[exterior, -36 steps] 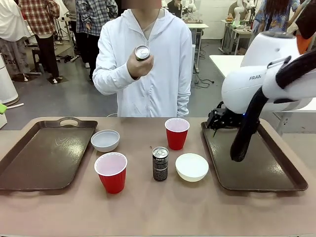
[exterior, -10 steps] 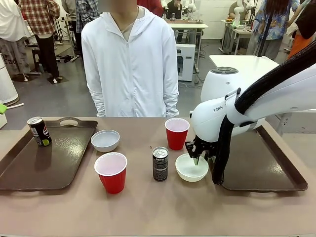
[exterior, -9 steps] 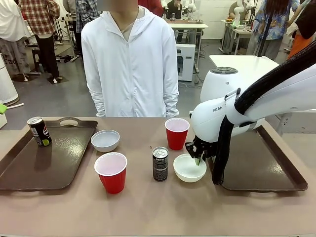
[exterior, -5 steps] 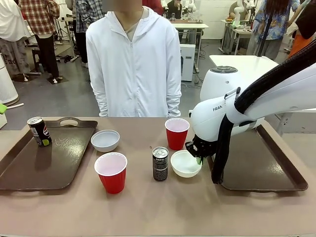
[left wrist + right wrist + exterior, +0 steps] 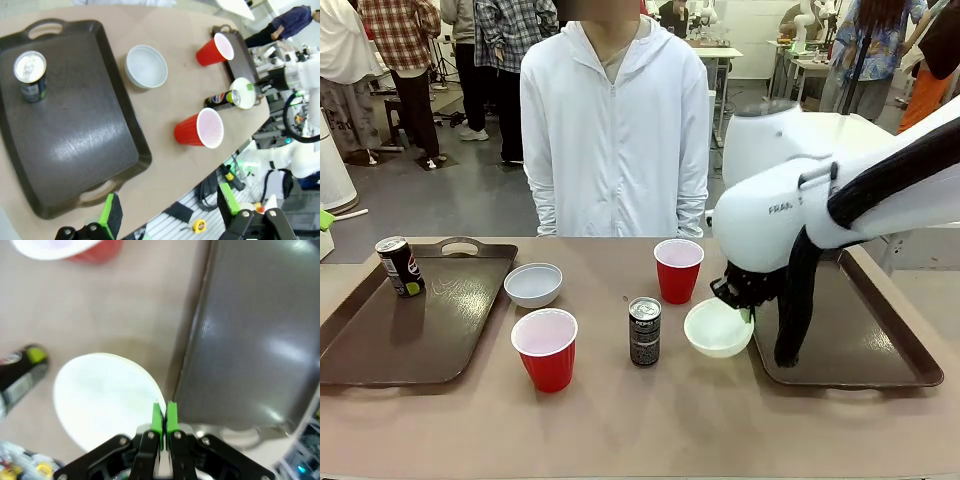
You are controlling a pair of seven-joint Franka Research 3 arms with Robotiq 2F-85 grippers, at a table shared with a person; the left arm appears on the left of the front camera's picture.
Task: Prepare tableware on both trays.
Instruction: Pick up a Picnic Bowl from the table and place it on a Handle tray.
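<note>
My right gripper [image 5: 745, 309] is shut on the right rim of a small white bowl [image 5: 717, 329], which hangs tilted just left of the right tray [image 5: 860, 340]. In the right wrist view the green pads [image 5: 158, 418] pinch the bowl [image 5: 100, 395] beside the tray's edge [image 5: 200, 340]. A dark can [image 5: 644, 331] and two red cups [image 5: 546, 348] [image 5: 678, 269] stand mid-table, with a second white bowl [image 5: 533, 284] next to the left tray [image 5: 430, 335]. Another can [image 5: 400, 266] stands on that tray. My left gripper [image 5: 170, 210] is open, high up off the near side of the left tray [image 5: 75, 130].
A person in a white hooded top [image 5: 615, 130] stands at the far side of the table, arms down. The right tray's inside is bare. Bare tabletop [image 5: 620, 420] lies along the near edge. People and other tables show in the background.
My right gripper has closed on the bowl's rim, then raised and shifted the bowl right toward the right tray. The person has stepped slightly to the right.
</note>
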